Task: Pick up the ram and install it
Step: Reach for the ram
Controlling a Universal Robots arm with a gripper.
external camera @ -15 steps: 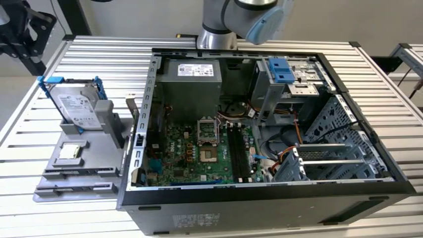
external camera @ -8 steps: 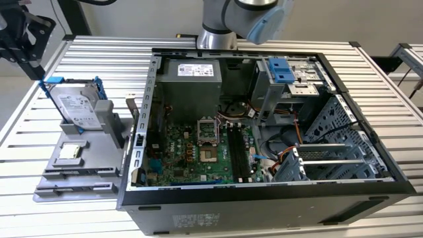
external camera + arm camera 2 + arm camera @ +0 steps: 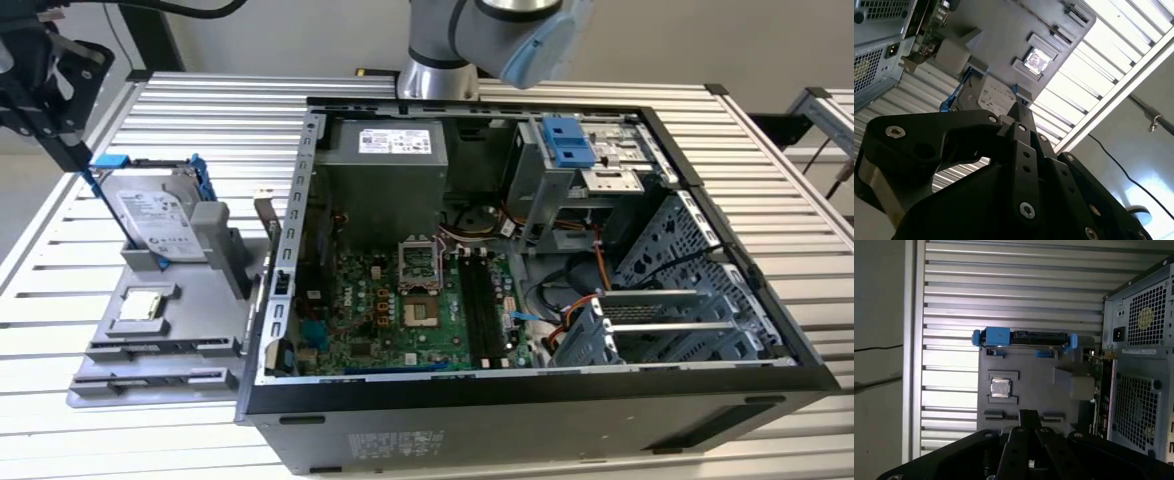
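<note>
The ram stands in narrow holders on the tray. My gripper (image 3: 67,150) hangs high over the grey fixture tray at the exterior view's left. In both wrist views its black fingers (image 3: 1027,418) meet in one tip with nothing between them, so it is shut. That tip (image 3: 1017,111) points down at the tray (image 3: 1044,390). The open computer case (image 3: 747,290) lies on its side to the exterior view's right. Its green motherboard (image 3: 367,300) carries long black memory slots (image 3: 481,300).
The tray holds a silver hard drive in a blue frame (image 3: 154,215), standing on edge, and a square processor chip (image 3: 144,303). Narrow holders (image 3: 160,350) run along the tray's near edge. The case's rear panel (image 3: 1141,370) stands beside the tray. Ribbed metal table (image 3: 54,260) surrounds everything.
</note>
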